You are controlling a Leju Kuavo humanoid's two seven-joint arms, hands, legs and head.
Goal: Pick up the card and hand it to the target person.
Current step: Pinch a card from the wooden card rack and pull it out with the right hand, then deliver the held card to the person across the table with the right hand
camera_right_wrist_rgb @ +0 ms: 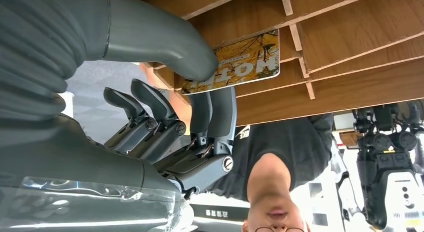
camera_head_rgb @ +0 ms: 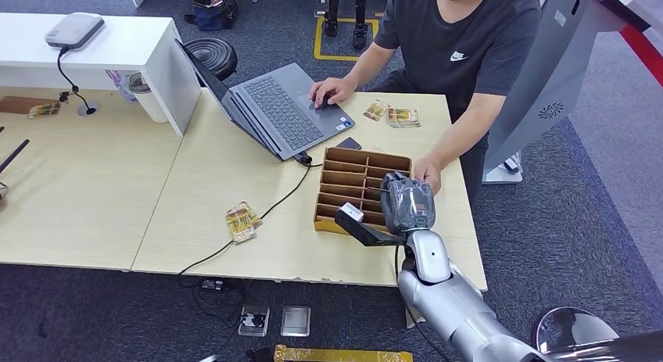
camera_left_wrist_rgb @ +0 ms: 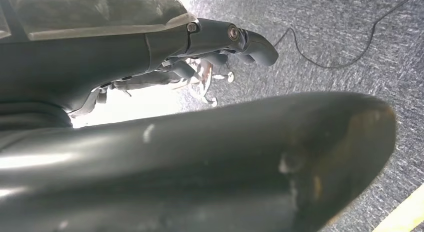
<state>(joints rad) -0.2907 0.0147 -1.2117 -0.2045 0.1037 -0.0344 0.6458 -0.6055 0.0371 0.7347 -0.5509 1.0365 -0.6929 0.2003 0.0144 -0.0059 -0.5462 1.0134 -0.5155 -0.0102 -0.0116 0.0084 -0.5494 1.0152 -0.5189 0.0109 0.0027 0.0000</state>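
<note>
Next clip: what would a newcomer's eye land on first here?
Probably the right hand over the wooden divider tray, its thumb and fingers pinching a yellow card. Next, the person across the table, one hand at the tray's far corner, the other on the open laptop.

Yellow autumn-print card with white lettering, held in the right hand, clear of the wooden organizer slots, tilted

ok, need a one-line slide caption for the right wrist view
Right robot hand pinches a yellow card at the wooden divider box, with a person waiting beyond.
</note>
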